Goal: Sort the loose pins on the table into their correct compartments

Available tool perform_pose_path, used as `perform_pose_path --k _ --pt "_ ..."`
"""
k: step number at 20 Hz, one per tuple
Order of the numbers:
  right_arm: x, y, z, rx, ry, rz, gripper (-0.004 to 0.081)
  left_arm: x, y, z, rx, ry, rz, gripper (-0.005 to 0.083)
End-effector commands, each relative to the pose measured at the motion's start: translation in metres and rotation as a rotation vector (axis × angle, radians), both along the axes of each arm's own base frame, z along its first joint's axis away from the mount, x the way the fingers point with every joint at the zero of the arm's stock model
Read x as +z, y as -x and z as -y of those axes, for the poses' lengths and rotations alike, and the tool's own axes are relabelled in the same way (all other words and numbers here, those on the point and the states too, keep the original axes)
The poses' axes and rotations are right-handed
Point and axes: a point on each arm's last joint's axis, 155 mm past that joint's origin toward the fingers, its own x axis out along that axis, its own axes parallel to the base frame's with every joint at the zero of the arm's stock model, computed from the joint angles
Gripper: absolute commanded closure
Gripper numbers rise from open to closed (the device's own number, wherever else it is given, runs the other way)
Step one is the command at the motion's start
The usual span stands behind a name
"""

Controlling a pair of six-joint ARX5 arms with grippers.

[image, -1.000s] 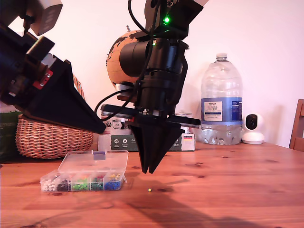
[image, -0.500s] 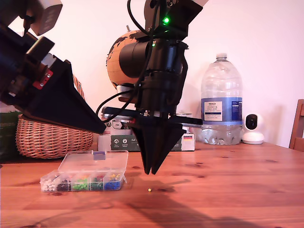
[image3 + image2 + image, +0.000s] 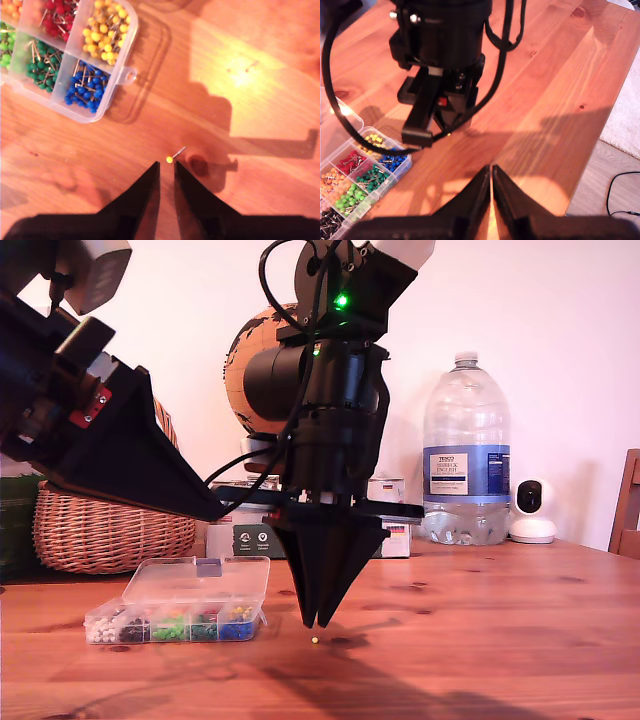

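A single loose pin with a yellow head [image 3: 169, 159] lies on the pine table [image 3: 480, 620]; it also shows as a small dot, the pin [image 3: 315, 640], in the exterior view. My second gripper [image 3: 314, 624] hangs point-down just above it, jaws open by a narrow gap, and the pin sits just beyond the second gripper [image 3: 166, 167] in its own view. The clear box of compartments [image 3: 180, 625] lies to the exterior view's left of the pin with its lid up. My first gripper [image 3: 491, 172] is shut and empty, held high at the exterior view's left, first gripper [image 3: 215, 512].
A wicker basket [image 3: 110, 530] stands behind the compartments. A globe [image 3: 250, 370], stacked boxes [image 3: 250, 537], a large water bottle [image 3: 466, 455] and a white camera [image 3: 533, 510] line the back. A chair [image 3: 630, 505] is at the exterior view's right edge.
My second gripper has come down towards the yellow pin, its tips now close above it. The first arm, the pin and the box have not moved.
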Motion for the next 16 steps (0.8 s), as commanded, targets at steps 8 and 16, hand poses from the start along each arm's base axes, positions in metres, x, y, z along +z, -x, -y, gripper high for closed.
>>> perform_pose_path --k 8,16 --pt "-0.0179 0.0050 -0.0036 -0.009 0.022 -0.026 0.0695 -0.0107 0.0038 -0.0024 -0.005 -0.018 -0.017 0.0797" --pt "-0.0199 0.0041 -0.0010 -0.011 0.036 -0.022 0.0697 -0.0107 0.0038 -0.0024 -0.005 -0.018 -0.017 0.0797"
